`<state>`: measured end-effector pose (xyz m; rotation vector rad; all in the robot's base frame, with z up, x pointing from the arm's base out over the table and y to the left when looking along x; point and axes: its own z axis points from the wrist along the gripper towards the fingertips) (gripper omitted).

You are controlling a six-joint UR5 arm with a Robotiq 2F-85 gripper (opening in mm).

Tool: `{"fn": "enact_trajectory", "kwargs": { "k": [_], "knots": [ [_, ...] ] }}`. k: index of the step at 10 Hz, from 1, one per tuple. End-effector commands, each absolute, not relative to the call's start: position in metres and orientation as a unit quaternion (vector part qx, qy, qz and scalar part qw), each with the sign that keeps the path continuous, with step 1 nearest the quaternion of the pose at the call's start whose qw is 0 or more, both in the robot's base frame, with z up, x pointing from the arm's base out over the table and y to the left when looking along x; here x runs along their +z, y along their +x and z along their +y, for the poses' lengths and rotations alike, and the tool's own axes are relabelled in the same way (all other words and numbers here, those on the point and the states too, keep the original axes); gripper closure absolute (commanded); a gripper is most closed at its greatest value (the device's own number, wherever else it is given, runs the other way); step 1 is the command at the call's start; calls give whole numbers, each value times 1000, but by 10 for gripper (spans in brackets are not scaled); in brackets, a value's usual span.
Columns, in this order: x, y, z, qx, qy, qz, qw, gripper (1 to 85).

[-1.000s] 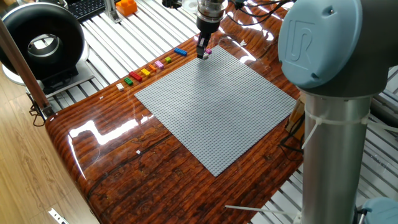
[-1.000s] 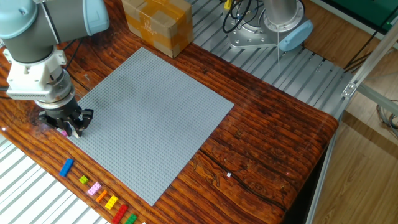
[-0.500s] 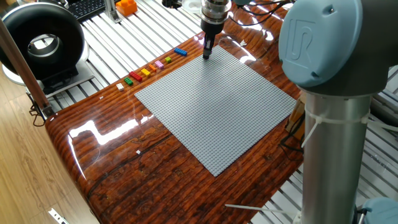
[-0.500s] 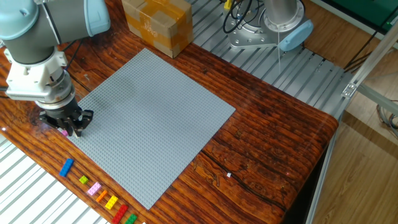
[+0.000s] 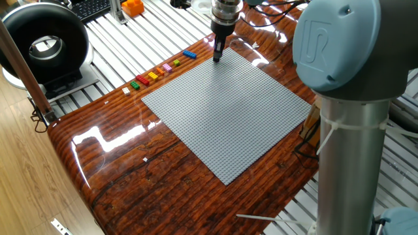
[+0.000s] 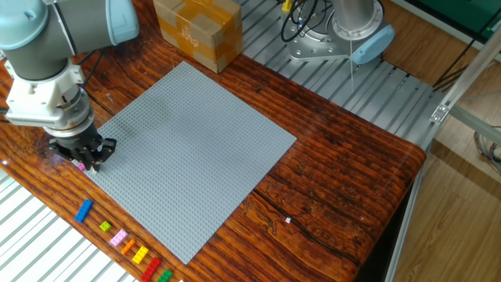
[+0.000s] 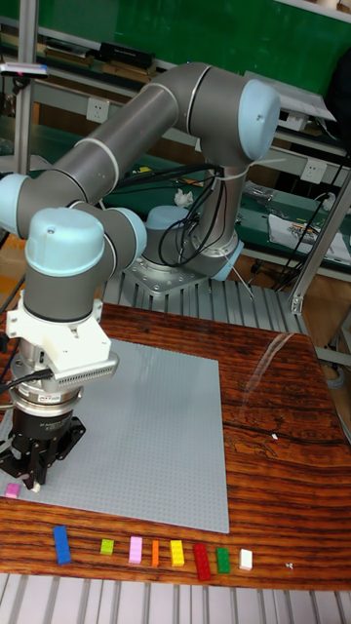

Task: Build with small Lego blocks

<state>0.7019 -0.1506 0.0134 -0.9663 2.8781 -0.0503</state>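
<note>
The gripper (image 6: 88, 164) has closed a little in the last second and now stands still at the corner of the baseplate (image 6: 188, 149), so I judge a placement is under way. A pink block (image 7: 12, 490) lies just beside the fingers (image 7: 34, 478); whether they pinch it or stand apart from it I cannot tell. The other blocks (image 7: 154, 553) wait in a row on the worktop (image 6: 337, 180) edge, near the baseplate. A cardboard box (image 6: 197, 30) sits at the far corner, with metal slats behind it.
</note>
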Motion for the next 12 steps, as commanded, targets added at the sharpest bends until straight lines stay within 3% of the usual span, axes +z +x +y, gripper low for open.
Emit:
{"fn": "enact_trajectory", "kwargs": {
  "k": [1,4,7,12],
  "knots": [
    [15,703,-150,-14,-312,948,55,650],
    [15,706,-153,-20,-307,950,58,713],
    [16,707,-153,-21,-305,951,58,720],
    [16,700,-167,-41,-317,947,36,577]
  ]
}}
